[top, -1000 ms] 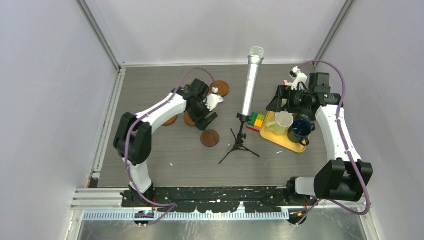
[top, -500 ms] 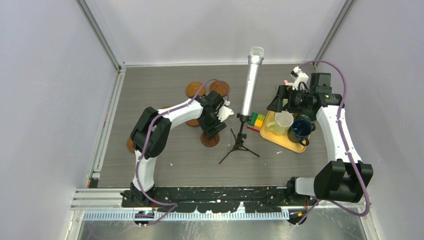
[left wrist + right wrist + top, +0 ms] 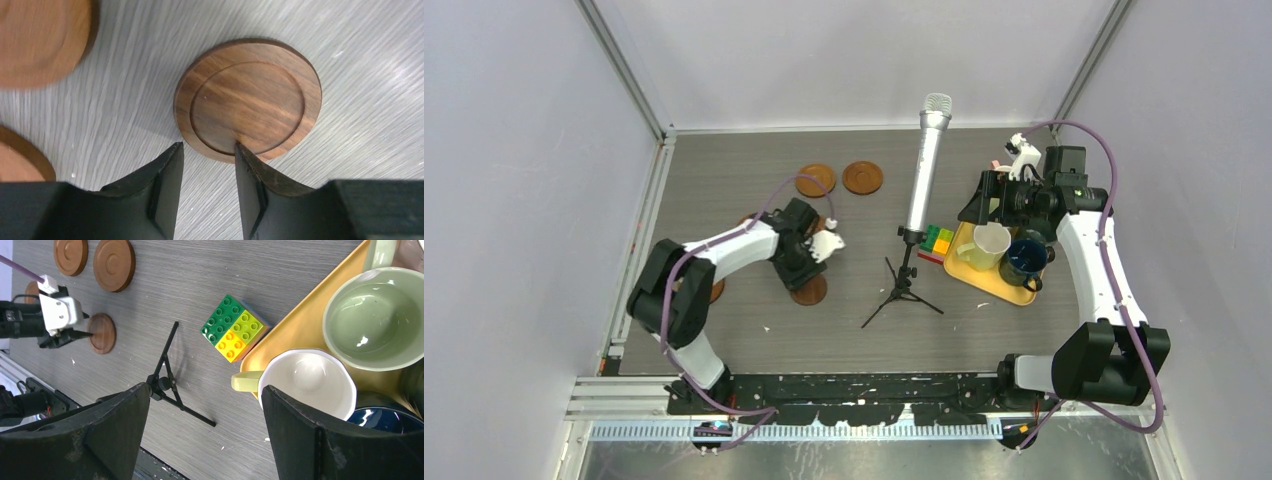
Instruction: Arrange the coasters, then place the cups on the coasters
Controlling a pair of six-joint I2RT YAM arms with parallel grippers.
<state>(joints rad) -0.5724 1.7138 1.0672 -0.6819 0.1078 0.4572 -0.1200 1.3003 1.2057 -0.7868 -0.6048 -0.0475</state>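
The left hand is low over the bench, right at the edge of the dark coaster. Its two fingers are close together with a small gap between them. One finger tip sits on the coaster's rim and the other is just off the edge. I cannot tell if they pinch it. The coaster lies flat, a little way from the legs of the microphone stand. Two more coasters lie side by side at the back.

I think the job now is to put this coaster in its spot. To do it well, the hand should get a firm hold on the rim and move slowly. It should stay away from the stand and set the coaster down flat, with room around it for a cup.

The right hand is wide open and holds nothing. It is by the cups on the yellow tray.
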